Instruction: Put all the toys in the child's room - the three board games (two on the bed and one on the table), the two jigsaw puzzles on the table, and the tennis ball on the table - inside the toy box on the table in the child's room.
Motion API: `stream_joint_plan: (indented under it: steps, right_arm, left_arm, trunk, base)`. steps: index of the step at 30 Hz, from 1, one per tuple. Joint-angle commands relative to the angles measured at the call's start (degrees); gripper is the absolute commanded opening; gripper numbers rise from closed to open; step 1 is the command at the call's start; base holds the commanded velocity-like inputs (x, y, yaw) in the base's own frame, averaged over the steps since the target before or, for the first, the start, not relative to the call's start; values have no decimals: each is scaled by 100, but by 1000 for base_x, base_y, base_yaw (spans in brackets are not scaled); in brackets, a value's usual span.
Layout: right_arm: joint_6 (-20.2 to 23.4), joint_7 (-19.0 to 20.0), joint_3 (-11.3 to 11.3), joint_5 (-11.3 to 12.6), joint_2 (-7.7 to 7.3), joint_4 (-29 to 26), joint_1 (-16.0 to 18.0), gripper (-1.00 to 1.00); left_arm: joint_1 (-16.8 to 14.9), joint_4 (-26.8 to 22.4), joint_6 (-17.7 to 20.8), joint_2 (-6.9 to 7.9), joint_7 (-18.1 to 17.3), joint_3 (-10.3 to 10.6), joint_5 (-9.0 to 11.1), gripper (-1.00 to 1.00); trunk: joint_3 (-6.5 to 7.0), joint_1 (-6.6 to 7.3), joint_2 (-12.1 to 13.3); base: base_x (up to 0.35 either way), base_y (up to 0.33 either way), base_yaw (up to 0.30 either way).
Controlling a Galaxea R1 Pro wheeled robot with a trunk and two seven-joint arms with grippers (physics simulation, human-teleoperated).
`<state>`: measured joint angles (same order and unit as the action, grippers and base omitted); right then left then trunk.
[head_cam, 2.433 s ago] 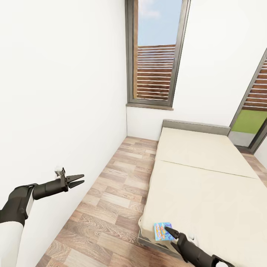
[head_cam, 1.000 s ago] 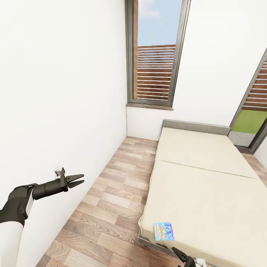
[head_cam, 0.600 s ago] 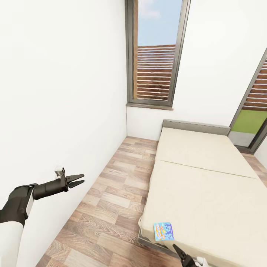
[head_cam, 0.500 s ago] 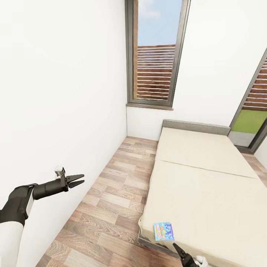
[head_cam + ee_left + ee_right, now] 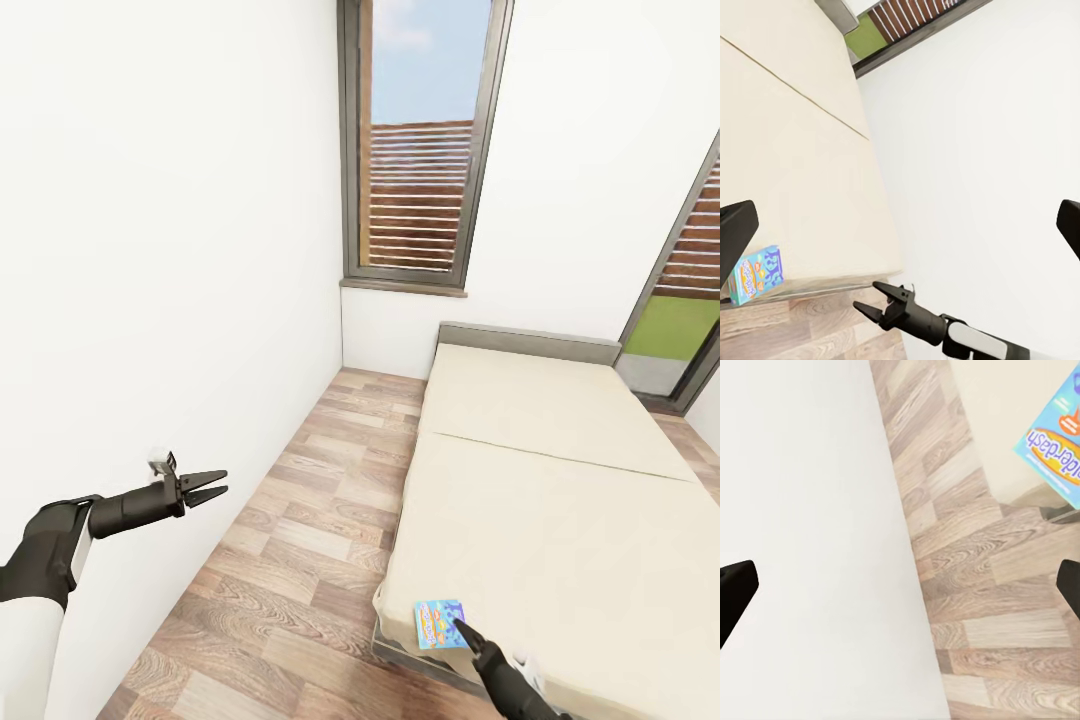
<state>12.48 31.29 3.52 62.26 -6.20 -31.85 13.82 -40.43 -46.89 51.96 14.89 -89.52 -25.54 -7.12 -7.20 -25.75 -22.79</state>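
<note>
At the frame's bottom, the right gripper [image 5: 462, 628] is hovering short of the small blue board game [image 5: 439, 623] on the bed's [image 5: 560, 500] near corner, fingers parted. The left gripper [image 5: 213, 487], lower left, is hovering open beside the white wall [image 5: 170, 250].

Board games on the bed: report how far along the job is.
Nothing looks done in these views: no toy box shows. In hand: the right gripper, open and empty, points at the small blue board game lying flat near the corner of the bed. The left gripper hangs open near the wall. Left: grasping this game and carrying it off.
</note>
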Motion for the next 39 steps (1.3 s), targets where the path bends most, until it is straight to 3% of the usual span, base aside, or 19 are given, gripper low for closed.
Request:
stream_joint_plan:
  steps: [1,26,39]
  right_arm:
    - [43,5,25,59,-2,20,28,100]
    - [84,15,26,54,101,5,78,100]
    - [33,15,16,57,159,6,77,100]
  left_arm:
    - [-6,-5,60,-4,-48,-15,-61,100]
    - [-6,-5,60,-5,-48,-17,-53,100]
    - [-7,-5,60,-6,-48,-14,-53,100]
  trunk:
    - [-12,-3,-12]
    - [-12,-3,-12]
    - [-210,-245,-454]
  base:
    - [0,0,0]
    - [0,0,0]
    - [0,0,0]
